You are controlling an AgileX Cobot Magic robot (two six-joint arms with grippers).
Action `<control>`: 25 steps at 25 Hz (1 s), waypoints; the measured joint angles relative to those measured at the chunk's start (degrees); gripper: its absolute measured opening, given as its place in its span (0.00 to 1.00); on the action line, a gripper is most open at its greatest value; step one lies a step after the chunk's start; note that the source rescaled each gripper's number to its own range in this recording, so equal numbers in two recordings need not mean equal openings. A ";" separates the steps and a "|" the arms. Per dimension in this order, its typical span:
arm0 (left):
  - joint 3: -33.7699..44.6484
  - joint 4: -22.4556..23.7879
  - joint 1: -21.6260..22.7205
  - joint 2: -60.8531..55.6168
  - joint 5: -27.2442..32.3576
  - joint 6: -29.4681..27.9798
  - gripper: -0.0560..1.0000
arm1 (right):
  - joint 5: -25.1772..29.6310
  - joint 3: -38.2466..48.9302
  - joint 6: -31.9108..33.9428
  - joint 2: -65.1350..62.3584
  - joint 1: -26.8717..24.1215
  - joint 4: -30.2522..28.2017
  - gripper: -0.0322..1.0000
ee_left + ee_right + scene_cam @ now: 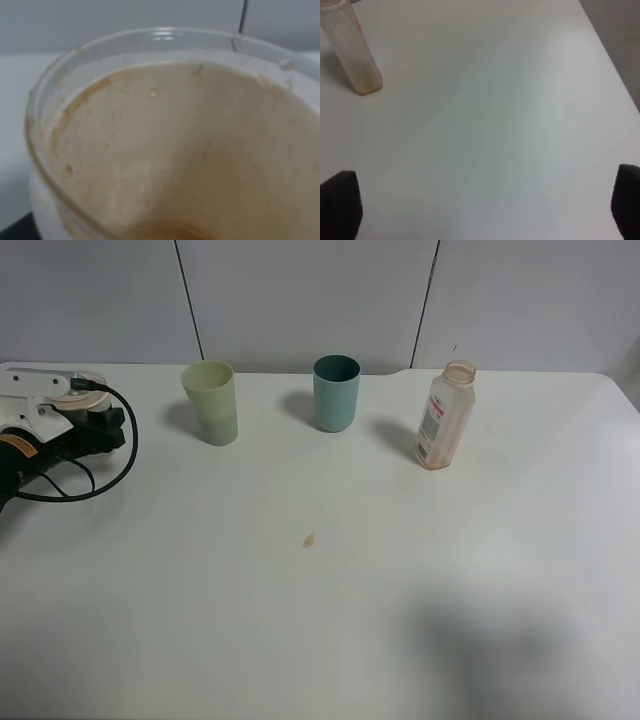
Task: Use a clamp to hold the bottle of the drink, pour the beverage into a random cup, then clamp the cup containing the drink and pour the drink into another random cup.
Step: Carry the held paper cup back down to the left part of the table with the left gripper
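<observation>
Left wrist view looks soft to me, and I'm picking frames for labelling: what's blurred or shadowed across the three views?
Left wrist: the stained cup fills the frame, out of focus. Exterior high: sharp, with a broad soft shadow on the table. Right wrist: the bottle is slightly blurred and the fingertips are dark.

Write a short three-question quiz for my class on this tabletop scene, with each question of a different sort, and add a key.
1. True or false: the bottle stands upright with no cap on it.
2. Which stands between the yellow-green tumbler and the bottle? A) the teal cup B) a plate C) a spoon
3. Fill in: the left wrist view is filled by the inside of a brown-stained ____.

Key:
1. True; its wide neck is open.
2. A.
3. Cup; the left gripper, at the table's left edge, is shut, but what it grips is not clear. The right gripper is open over bare table.
</observation>
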 joint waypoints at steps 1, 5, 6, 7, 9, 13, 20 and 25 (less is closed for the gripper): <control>0.00 0.00 0.00 0.77 0.00 0.00 0.10 | 0.00 0.00 0.00 0.00 0.00 0.00 1.00; -0.18 -0.06 0.07 3.25 -1.23 -0.12 0.08 | 0.00 0.00 0.00 0.00 0.00 0.00 1.00; -0.20 -0.11 0.07 3.65 -1.85 -0.12 0.07 | 0.00 0.00 0.00 0.00 0.00 0.00 1.00; -0.26 -0.23 0.12 3.99 -2.41 -0.12 0.07 | 0.00 0.00 0.00 0.00 0.00 0.00 1.00; -0.28 -0.27 0.18 4.49 -3.05 -0.12 0.06 | 0.00 0.00 0.00 0.00 0.00 0.00 1.00; -0.79 -0.16 0.18 4.54 -3.00 -0.12 0.06 | 0.00 0.00 0.00 0.00 0.00 0.00 1.00; -3.06 0.12 0.18 4.92 -1.78 -2.13 0.06 | 0.00 0.00 0.00 0.00 0.00 0.00 1.00; -4.79 0.13 0.18 5.46 -1.13 -3.16 0.05 | 0.00 0.00 0.00 0.00 0.00 0.00 1.00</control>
